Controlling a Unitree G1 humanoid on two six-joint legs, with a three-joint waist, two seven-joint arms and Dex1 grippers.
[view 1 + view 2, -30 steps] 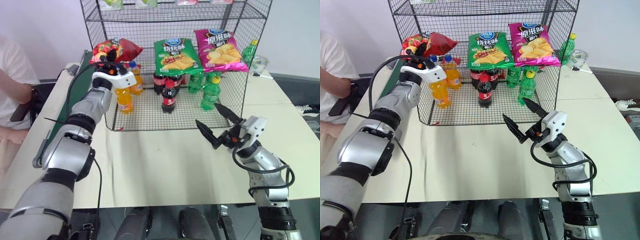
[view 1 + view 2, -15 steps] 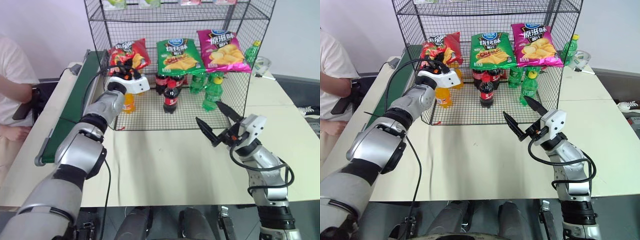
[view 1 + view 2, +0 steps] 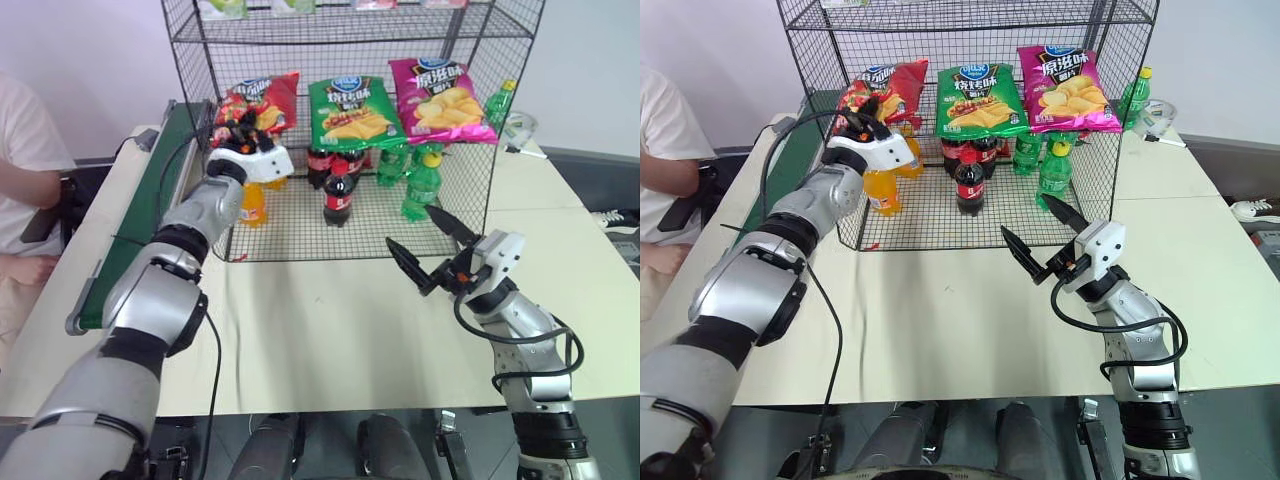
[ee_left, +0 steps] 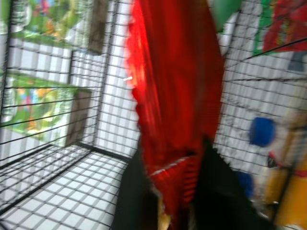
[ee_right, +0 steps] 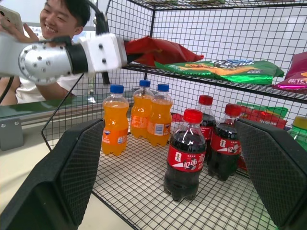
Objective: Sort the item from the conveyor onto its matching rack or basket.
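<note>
Two tools: left tool point(image 3: 243, 124) raised at red chip bag point(image 3: 255, 100).

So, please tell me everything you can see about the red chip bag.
The red chip bag is shiny, crinkly foil with a blue round logo at its top and yellow chips pictured. It lies tilted on the middle tier of the black wire rack, left of the green chip bag, above the orange bottles. The left hand has its black fingers on either side of the bag's crimped bottom edge; whether they grip cannot be told.
</note>
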